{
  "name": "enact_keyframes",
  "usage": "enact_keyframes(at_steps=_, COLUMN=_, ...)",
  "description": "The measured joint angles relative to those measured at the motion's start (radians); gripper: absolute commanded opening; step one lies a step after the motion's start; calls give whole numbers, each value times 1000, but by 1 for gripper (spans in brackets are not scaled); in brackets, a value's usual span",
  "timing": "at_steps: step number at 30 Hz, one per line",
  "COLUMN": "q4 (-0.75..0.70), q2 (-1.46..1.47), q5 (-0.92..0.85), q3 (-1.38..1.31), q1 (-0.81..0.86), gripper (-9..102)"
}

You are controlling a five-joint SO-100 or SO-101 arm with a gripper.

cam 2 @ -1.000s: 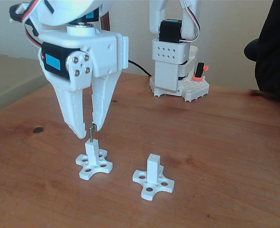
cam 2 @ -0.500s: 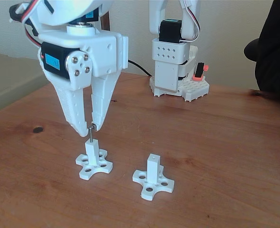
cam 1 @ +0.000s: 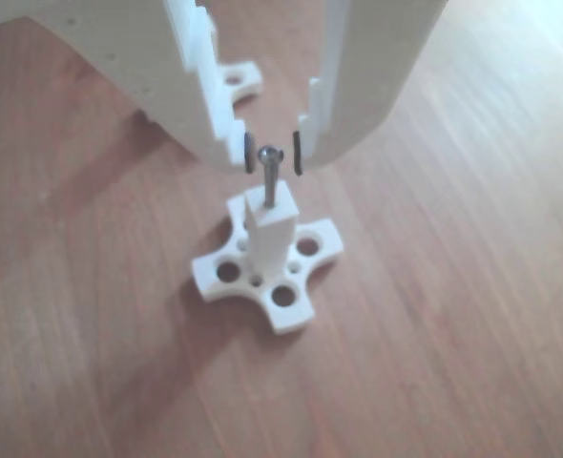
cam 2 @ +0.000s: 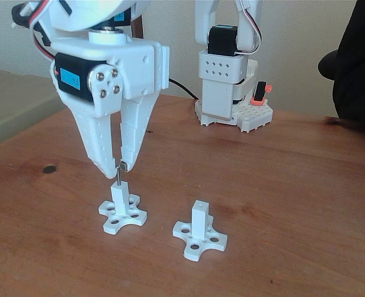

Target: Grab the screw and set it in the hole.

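Between the narrowly parted pads of the gripper (cam 1: 271, 153), the screw (cam 1: 270, 176) stands in the post's hole (cam 1: 268, 204); light, stiff, slippery, so best taken just under the head.

A reddish-brown wooden table (cam 2: 294, 185) with visible grain fills the lower frame of the fixed view; on it, lower left of centre, stands a square white plastic post with a cross-shaped foot (cam 2: 122, 210); a second white post on a like foot (cam 2: 199, 232) stands just right of it, apart; the white arm base (cam 2: 232, 99) sits at upper centre; a small dark spot (cam 2: 49, 169) marks the wood at left.
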State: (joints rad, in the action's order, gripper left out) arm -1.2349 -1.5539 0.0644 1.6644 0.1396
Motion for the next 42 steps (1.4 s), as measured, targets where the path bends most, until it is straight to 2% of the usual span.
enact_keyframes(at_steps=19, q4=0, q2=25, q5=0, q3=-9, q1=-2, gripper=3)
enact_keyframes(at_steps=32, q4=3, q2=25, q5=0, q3=-9, q1=-2, gripper=-4)
enact_keyframes(at_steps=42, q4=5, q2=25, q5=-25, q3=-11, q1=-2, gripper=-4)
